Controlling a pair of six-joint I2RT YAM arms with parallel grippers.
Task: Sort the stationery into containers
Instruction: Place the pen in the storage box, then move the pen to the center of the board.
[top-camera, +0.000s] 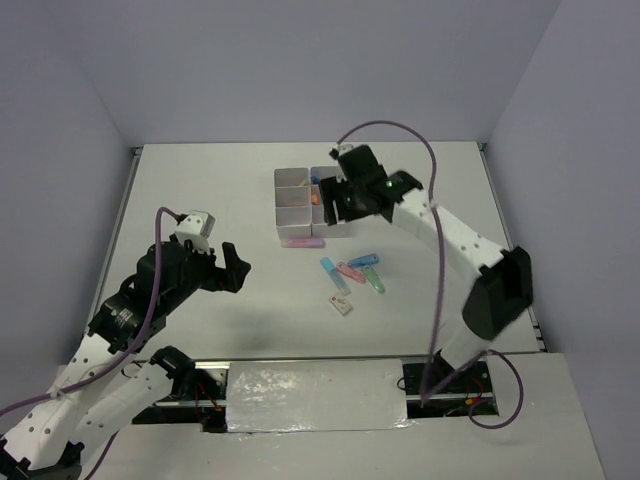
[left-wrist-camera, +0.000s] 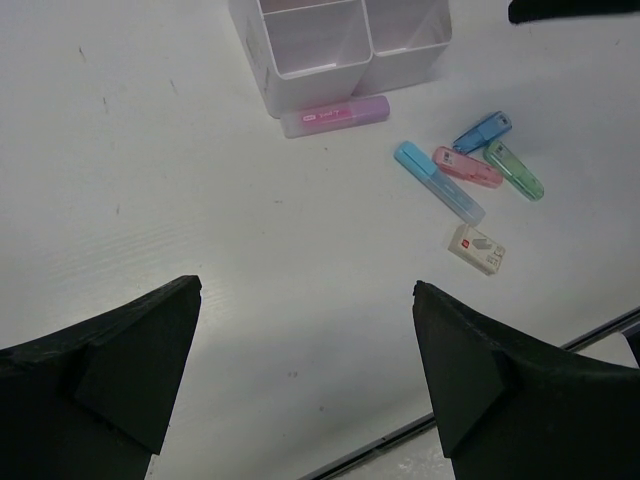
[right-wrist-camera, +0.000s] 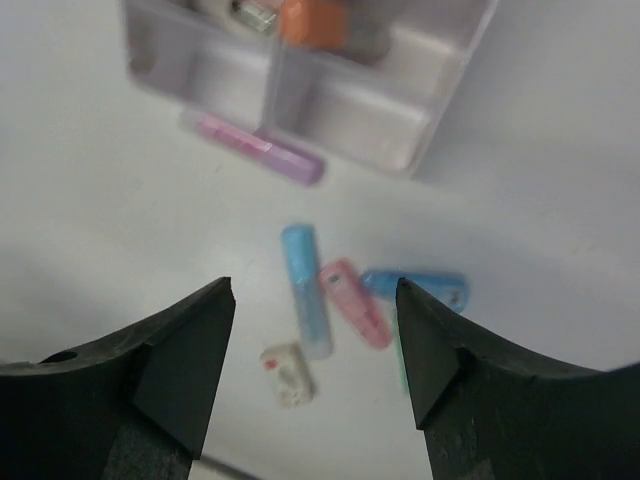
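While much lies unsorted on the table (top-camera: 200, 180), both grippers are held open and empty. The left gripper (left-wrist-camera: 306, 288) hangs well apart from everything, and the right gripper (right-wrist-camera: 315, 288) is poised above the right side of the containers (left-wrist-camera: 300, 85).

A lilac marker (left-wrist-camera: 335, 115) is laid against the containers' near wall. A pale blue marker (left-wrist-camera: 438, 183), a pink marker (left-wrist-camera: 467, 166), a blue marker (left-wrist-camera: 482, 131) and a green marker (left-wrist-camera: 514, 169) are clustered nearby, touching or nearly so. The eraser (left-wrist-camera: 476, 248) lies just beside them.

The markers are judged light, stiff and smooth, so rolling or slipping is to be expected. Each is best taken across the barrel at mid-length. The eraser, flat and probably slightly yielding, is best pinched across its narrow sides.

The cluster is shown sharply only in the left wrist view. The right wrist view is blurred, yet an orange piece (right-wrist-camera: 312, 20) inside a compartment is seen there. From above that piece is partly hidden by the right gripper.
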